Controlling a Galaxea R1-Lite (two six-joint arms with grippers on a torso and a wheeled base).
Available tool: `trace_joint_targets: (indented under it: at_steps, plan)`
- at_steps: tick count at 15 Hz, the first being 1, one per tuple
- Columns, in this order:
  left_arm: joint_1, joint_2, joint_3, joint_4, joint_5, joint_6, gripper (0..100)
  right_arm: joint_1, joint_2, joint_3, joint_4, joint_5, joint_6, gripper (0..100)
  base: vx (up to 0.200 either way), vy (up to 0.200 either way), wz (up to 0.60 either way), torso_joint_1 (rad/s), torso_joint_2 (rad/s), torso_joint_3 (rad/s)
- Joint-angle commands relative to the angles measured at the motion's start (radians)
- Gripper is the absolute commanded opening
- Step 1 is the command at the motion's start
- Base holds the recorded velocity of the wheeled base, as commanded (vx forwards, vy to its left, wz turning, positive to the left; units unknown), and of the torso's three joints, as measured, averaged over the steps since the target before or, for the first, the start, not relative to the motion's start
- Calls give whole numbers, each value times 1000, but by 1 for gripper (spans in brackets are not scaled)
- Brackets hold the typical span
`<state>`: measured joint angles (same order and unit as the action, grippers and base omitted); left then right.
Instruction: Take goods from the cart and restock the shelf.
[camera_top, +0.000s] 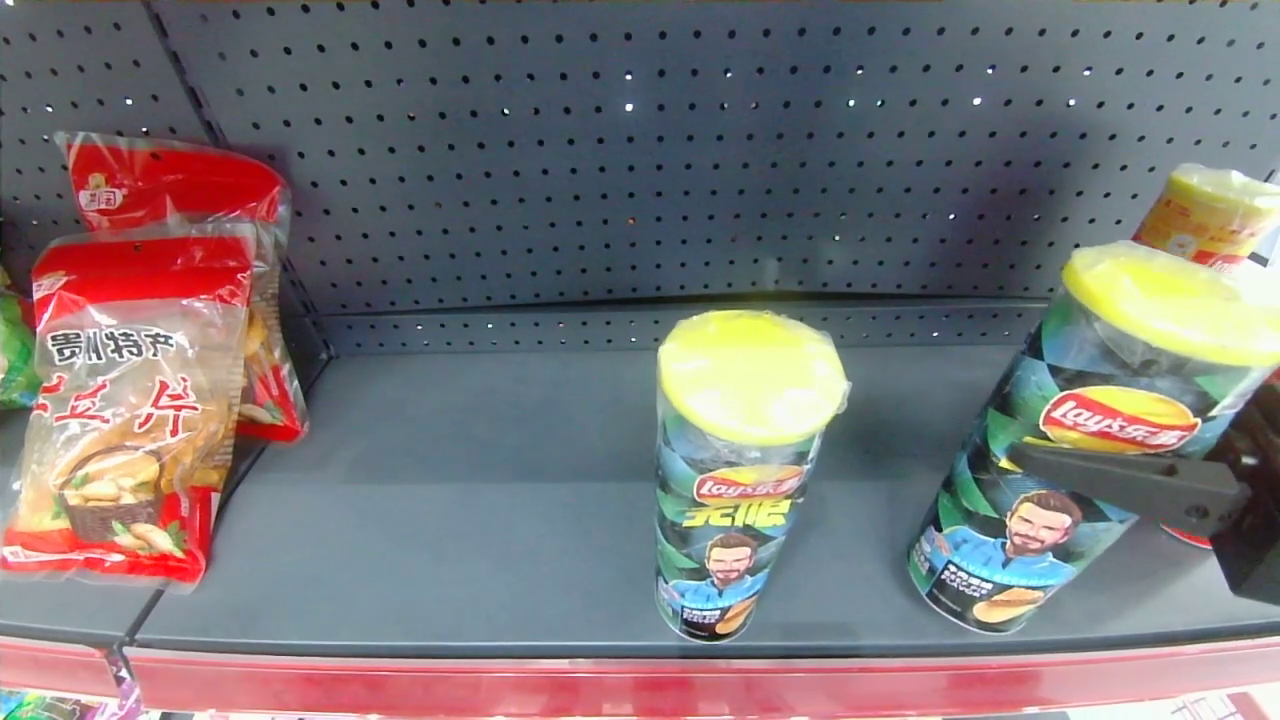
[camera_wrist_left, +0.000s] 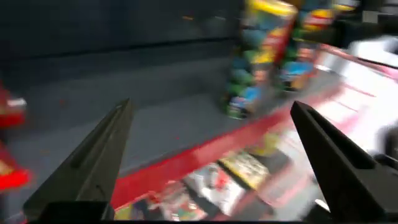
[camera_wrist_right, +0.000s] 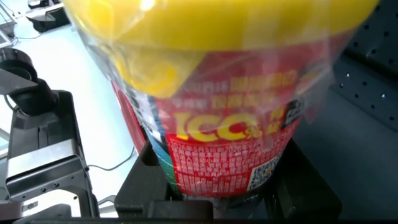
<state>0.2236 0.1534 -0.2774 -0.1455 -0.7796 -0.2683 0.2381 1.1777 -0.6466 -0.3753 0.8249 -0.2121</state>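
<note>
A chip can (camera_top: 745, 470) with a yellow lid stands upright on the grey shelf (camera_top: 480, 520), near its front edge at the middle. To its right a second yellow-lidded chip can (camera_top: 1060, 450) leans, with my right gripper (camera_top: 1150, 490) shut around its body; one dark finger (camera_top: 1110, 478) crosses its front. In the right wrist view this can (camera_wrist_right: 230, 143) shows its red label between the jaws. My left gripper (camera_wrist_left: 211, 155) hangs open in front of the shelf's red edge (camera_wrist_left: 205, 155), with nothing between its fingers; both cans (camera_wrist_left: 261, 56) lie beyond it.
Red snack bags (camera_top: 125, 400) stand at the shelf's left end. Another yellow-lidded can (camera_top: 1205, 215) stands at the back right, behind the held one. A perforated grey panel (camera_top: 640, 150) closes the back. Bare shelf floor lies between the bags and the middle can.
</note>
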Motion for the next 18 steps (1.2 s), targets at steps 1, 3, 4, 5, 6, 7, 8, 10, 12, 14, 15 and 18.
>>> trace_joint_targets:
  at_steps: [1, 3, 4, 5, 6, 7, 8, 10, 12, 14, 15, 18]
  plan:
    - [122, -80, 55, 58, 52, 1, 100, 1, 11, -21, -1, 2, 0, 0, 0, 0, 0, 0, 0, 0]
    - [177, -153, 119, 107, 79, 15, 100, 1, 5, -21, -1, 2, 0, 0, 0, 0, 0, 0, 0, 0]
    - [146, -153, 118, 109, 80, 15, 100, 1, 2, -21, -1, 2, 0, 0, 0, 0, 0, 0, 0, 0]
    - [74, -52, 112, 70, 86, 12, 100, 1, -12, -22, -1, 2, 0, 0, 0, 0, 0, 0, 0, 0]
    - [22, -21, 110, 15, 86, 9, 100, 1, -18, -19, -1, 0, 2, 0, 0, 0, 0, 0, 0, 0]
    - [-72, 15, 96, -40, 79, 8, 100, 1, -35, -13, 3, -1, 2, 0, 0, 0, 0, 0, 0, 0]
    - [-216, 35, 73, -58, 39, 12, 100, 1, -38, -8, 3, -1, 4, 0, 0, 0, 0, 0, 0, 0]
    - [-478, -40, 109, 17, 118, 50, 100, -2, -32, -15, 3, -1, 5, 0, 0, 0, 0, 0, 0, 0]
    - [-446, -57, 165, 50, 286, 195, 100, -3, -30, -15, 3, -1, 5, 0, 0, 0, 0, 0, 0, 0]
    - [-438, -43, 130, 53, 510, 189, 100, -3, -33, -10, 3, -3, 5, 0, 0, 0, 0, 0, 0, 0]
    - [-437, -8, 121, 55, 583, 199, 100, -3, -33, -10, 3, -3, 5, 0, 0, 0, 0, 0, 0, 0]
    - [-363, 31, 124, 78, 709, 242, 100, -3, -38, -5, 3, -1, 5, 0, 0, 0, 0, 0, 0, 0]
